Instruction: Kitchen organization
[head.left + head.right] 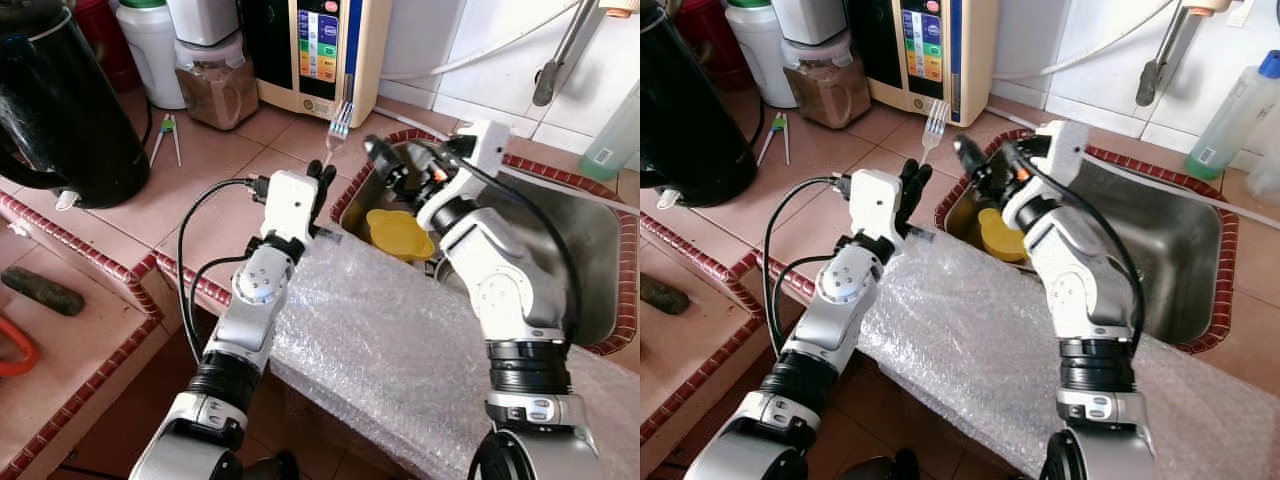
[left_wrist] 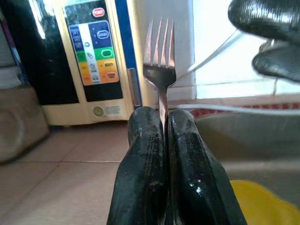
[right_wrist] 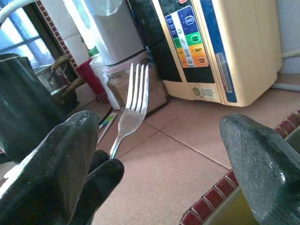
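A silver fork [image 1: 338, 125] stands upright, tines up, above the tiled counter near the sink's left corner. My left gripper [image 1: 322, 176] is shut on the fork's handle; in the left wrist view the fork [image 2: 159, 51] rises from between the two pressed fingers [image 2: 145, 159]. My right gripper [image 1: 385, 165] hangs just to the right of the fork, pointing at it, open and apart from it. In the right wrist view the fork [image 3: 133, 101] stands between the wide-spread fingers [image 3: 51, 159].
The steel sink [image 1: 590, 240] holds a yellow bowl [image 1: 397, 233]. Bubble wrap [image 1: 400, 340] covers the counter's front edge. Behind stand a beige water machine [image 1: 320, 50], a jar of brown powder [image 1: 215, 85] and a black kettle [image 1: 60, 110]. A faucet [image 1: 555, 60] hangs at the back right.
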You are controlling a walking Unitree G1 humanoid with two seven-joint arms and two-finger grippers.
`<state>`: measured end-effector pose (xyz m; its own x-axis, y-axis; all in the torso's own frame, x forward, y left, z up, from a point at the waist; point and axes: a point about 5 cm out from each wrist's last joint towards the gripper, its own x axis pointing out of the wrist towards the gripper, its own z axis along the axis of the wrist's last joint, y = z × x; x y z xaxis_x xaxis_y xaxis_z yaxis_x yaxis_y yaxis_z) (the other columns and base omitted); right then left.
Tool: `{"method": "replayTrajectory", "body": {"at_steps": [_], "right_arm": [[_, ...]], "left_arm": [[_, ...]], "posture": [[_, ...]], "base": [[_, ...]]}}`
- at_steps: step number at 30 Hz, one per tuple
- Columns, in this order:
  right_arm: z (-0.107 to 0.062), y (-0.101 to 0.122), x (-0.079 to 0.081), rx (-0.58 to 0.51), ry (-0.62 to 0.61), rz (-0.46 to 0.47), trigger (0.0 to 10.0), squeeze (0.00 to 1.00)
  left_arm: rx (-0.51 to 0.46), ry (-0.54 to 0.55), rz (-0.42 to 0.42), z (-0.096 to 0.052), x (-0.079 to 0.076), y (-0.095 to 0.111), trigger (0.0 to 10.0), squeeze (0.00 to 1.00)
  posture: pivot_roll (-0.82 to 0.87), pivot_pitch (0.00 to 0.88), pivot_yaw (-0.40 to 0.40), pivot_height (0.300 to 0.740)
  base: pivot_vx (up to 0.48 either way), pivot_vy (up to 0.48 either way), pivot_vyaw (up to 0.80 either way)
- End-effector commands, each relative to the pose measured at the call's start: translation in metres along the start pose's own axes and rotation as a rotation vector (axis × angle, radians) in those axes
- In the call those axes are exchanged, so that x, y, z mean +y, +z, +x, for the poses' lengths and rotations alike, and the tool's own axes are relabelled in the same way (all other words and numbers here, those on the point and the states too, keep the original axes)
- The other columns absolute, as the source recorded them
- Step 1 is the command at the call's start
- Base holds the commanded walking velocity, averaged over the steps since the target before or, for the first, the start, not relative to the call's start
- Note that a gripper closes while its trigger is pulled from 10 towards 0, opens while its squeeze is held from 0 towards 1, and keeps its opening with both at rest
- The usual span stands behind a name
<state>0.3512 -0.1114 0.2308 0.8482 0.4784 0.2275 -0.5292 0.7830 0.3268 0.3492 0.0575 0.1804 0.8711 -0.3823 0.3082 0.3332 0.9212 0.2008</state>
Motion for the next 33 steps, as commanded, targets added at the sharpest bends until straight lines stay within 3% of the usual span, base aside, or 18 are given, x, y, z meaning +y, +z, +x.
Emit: {"method": "replayTrajectory", "body": {"at_steps": [1,8,21,24,28,33], "right_arm": [[0.000,0.002,-0.001,-0.003,0.001,-0.015,10.0,0.00],[-0.006,0.003,-0.009,0.003,-0.030,-0.034,10.0,0.00],[-0.008,0.003,-0.013,0.000,-0.057,-0.047,10.0,0.00],[-0.008,0.003,-0.014,0.000,-0.059,-0.050,10.0,0.00],[-0.007,0.004,-0.014,-0.010,-0.059,-0.050,10.0,0.00],[-0.007,0.010,-0.013,-0.038,-0.058,-0.041,10.0,0.00]], "left_arm": [[-0.040,0.029,0.050,0.004,0.008,0.009,0.0,0.00],[-0.014,0.121,0.154,-0.008,0.044,0.006,0.0,0.00],[-0.070,0.198,0.220,-0.007,0.060,0.027,0.0,0.00],[-0.103,0.199,0.208,-0.004,0.059,0.038,0.0,0.00],[-0.154,0.150,0.167,0.003,0.046,0.048,0.0,0.00],[-0.170,0.000,0.027,0.006,0.015,0.048,0.0,0.00]], "posture": [[-0.06,0.115,0.006,0.740],[-0.06,0.121,0.005,0.740],[-0.05,0.122,0.012,0.740],[-0.05,0.121,0.013,0.740],[-0.05,0.121,0.013,0.740],[-0.06,0.119,0.015,0.740]], "base": [[0.000,0.000,0.00],[0.000,0.000,0.00],[0.000,0.000,0.00],[0.000,0.000,0.00],[0.000,0.000,0.00],[0.000,0.000,0.00]]}}
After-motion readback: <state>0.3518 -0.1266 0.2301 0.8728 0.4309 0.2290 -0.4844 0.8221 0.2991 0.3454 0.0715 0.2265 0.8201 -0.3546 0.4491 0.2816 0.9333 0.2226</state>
